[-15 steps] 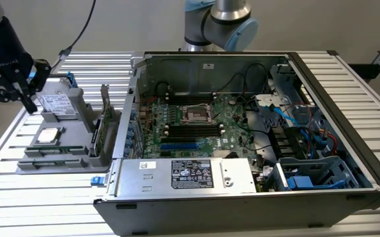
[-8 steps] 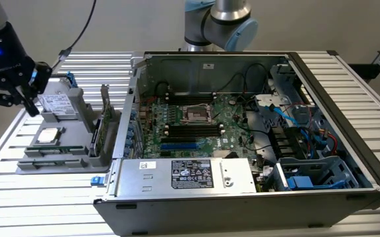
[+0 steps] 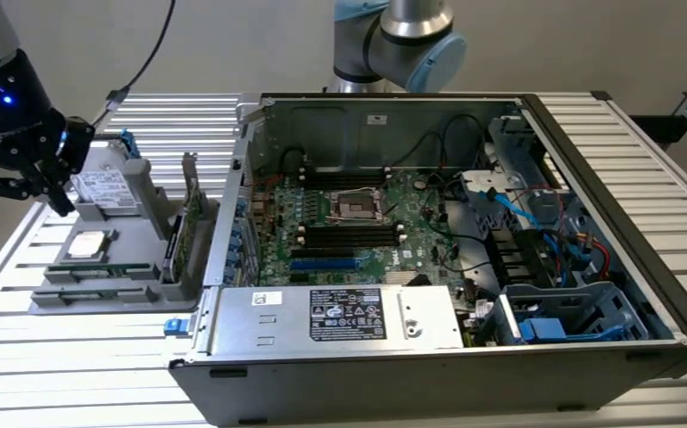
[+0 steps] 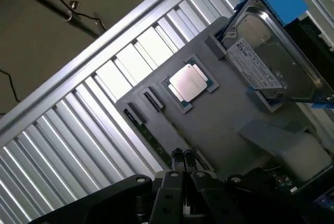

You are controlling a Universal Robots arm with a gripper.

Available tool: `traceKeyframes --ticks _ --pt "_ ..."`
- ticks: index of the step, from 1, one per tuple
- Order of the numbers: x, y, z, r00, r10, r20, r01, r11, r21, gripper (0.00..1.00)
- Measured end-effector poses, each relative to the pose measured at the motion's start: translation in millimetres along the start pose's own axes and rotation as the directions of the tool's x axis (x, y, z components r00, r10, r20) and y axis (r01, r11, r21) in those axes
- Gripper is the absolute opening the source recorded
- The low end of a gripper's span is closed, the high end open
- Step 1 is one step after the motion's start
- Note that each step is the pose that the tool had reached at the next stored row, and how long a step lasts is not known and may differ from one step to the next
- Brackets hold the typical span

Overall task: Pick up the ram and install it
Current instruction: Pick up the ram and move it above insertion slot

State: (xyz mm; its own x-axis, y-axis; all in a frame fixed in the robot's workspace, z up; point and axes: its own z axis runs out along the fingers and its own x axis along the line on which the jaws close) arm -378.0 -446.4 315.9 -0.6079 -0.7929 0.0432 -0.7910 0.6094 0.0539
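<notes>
Ram [image 4: 148,132]: a thin green strip seen edge-on, standing in a long slot of the grey tray [image 4: 235,109]. It sits just beside the silver chip [image 4: 189,82], on the chip's side away from the drive [image 4: 271,57], and has not been lifted. Gripper [image 4: 182,155] hangs above the tray with its tips lined up with one end of that slot, fingers pressed together, nothing between them. Likely trouble: coming down like this, the closed tips would knock the ram's top edge rather than straddle it. The strip is very thin, so a small sideways offset could land a finger on the slot wall, or tilt the ram on lifting and jam it. A shorter slot [image 4: 152,99] lies nearer the chip, and a finger could catch there. The chip itself is near enough to be brushed. Farther from the chip, toward the exterior view's right, an upright green card [image 3: 186,227] stands at the tray's edge. Beyond it is the wall of the open computer case [image 3: 251,169]. Both stand between the ram and the board [image 3: 374,223]. Farther still from the chip, blue cables [image 3: 534,214] crowd the board's edge and could snag.
</notes>
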Motion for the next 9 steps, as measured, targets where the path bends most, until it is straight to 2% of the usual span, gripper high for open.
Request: traceKeyframes --ticks 4,9 --pt "-0.2 -0.2 4.0 0.9973 -0.073 -0.0037 0.073 0.9973 0.0035 0.10" --pt "-0.3 -0.4 6.6 0.9867 -0.163 -0.0072 0.163 0.9867 0.0058 0.10"
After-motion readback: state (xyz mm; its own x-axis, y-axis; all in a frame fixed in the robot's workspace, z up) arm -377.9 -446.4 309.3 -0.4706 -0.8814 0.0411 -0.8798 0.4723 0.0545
